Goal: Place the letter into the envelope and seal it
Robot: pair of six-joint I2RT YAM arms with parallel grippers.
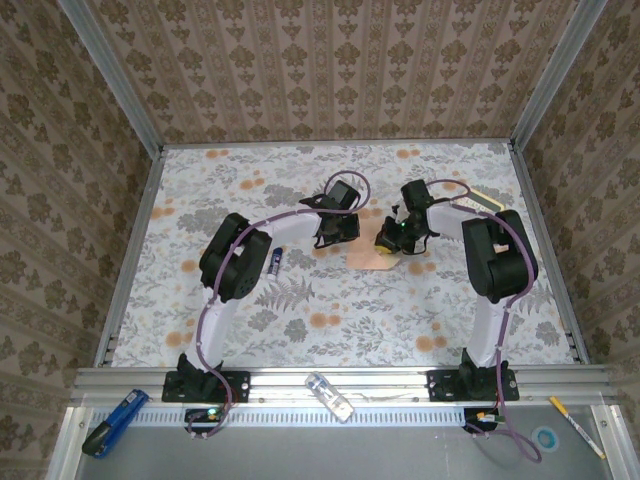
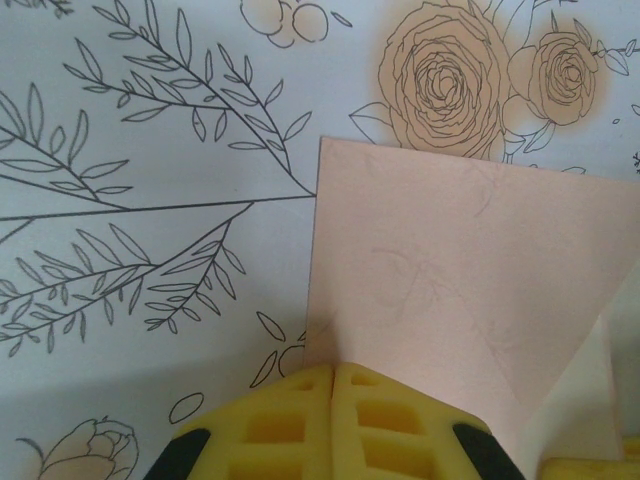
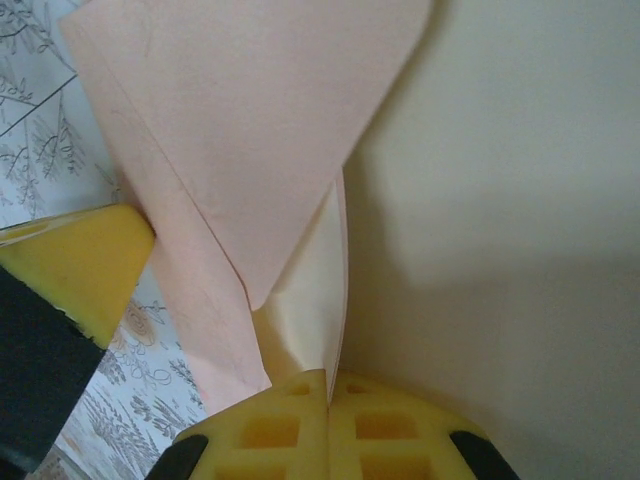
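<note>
Because each arm is clamped shut on paper at the middle of the table, I judge the left gripper anchors the edge of the salmon envelope while the right gripper pinches its pale flap to control the mouth; whether the letter is inside, I cannot tell.

Bright even light, soft shadows

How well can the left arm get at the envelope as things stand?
Likely yes: its fingers are closed right at the envelope edge, apparently pinching it, and nothing lies between them.
</note>
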